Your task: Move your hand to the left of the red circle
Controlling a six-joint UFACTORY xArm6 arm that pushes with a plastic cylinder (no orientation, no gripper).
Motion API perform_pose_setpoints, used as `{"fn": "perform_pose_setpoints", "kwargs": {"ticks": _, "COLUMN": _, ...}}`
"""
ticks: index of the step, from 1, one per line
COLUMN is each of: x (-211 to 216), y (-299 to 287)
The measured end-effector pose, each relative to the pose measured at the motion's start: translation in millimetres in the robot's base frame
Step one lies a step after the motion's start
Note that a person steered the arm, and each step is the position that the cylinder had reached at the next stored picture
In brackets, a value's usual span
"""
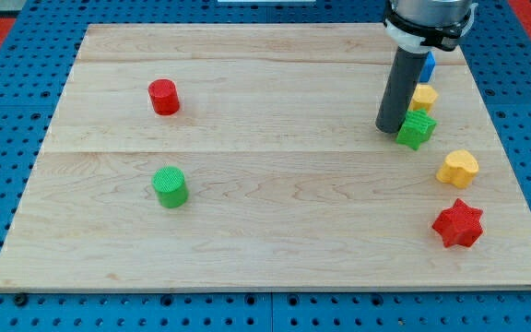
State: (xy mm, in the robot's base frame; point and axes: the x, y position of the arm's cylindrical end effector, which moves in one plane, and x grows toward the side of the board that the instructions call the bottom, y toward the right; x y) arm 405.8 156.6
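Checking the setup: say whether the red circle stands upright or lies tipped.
Upright: the red circle shows its flat round top and rests on its base on the board.

You see only a sliver of the blue block [428, 65]; the rod covers the rest, so its shape can't be made out. The rod also hides part of the small yellow block [423, 97]. The arm is cut off by the view's top.

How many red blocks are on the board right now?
2. The red circle sits at the view's upper left; the red star lies at the lower right. My tip is far right of the circle; the rod may hide others.
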Motion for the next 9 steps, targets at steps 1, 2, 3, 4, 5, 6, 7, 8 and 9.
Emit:
{"fn": "perform_pose_setpoints", "kwargs": {"ticks": 1, "x": 4, "y": 7}}
{"fn": "perform_pose_setpoints", "kwargs": {"ticks": 2, "x": 6, "y": 12}}
{"fn": "perform_pose_setpoints", "kwargs": {"ticks": 3, "x": 6, "y": 12}}
{"fn": "perform_pose_setpoints", "kwargs": {"ticks": 4, "x": 3, "y": -2}}
{"fn": "perform_pose_setpoints", "kwargs": {"ticks": 5, "x": -32, "y": -37}}
{"fn": "perform_pose_setpoints", "kwargs": {"ticks": 6, "x": -55, "y": -72}}
{"fn": "perform_pose_setpoints", "kwargs": {"ticks": 7, "x": -106, "y": -97}}
{"fn": "perform_pose_setpoints", "kwargs": {"ticks": 8, "x": -150, "y": -129}}
{"fn": "perform_pose_setpoints", "kwargs": {"ticks": 9, "x": -161, "y": -170}}
